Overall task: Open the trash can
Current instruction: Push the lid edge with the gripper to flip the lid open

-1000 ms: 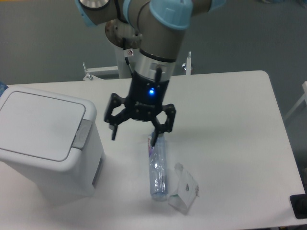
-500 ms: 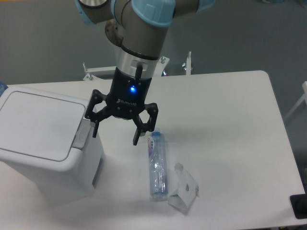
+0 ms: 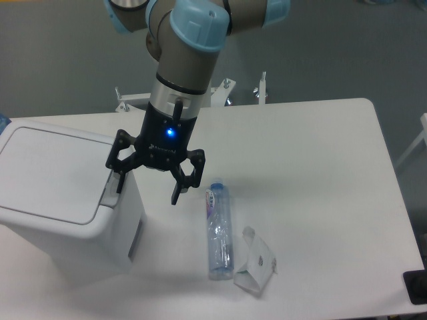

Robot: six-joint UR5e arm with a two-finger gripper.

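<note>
bottle (image 3: 219, 232): clear plastic, lying on its side on the white table (image 3: 320, 167), label end pointing away toward the far edge; wrapper (image 3: 256, 264): small crumpled clear packet sitting just beside the bottle's near end, to its right; dark object (image 3: 416, 288): poking in at the table's near right corner, cut off by the frame

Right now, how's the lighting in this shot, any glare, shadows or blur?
Fixed camera: even, soft light, slightly soft focus overall; a blue LED glows above the open pincer; faint shadows fall beside the trash can and the bottle; no harsh glare.
</note>
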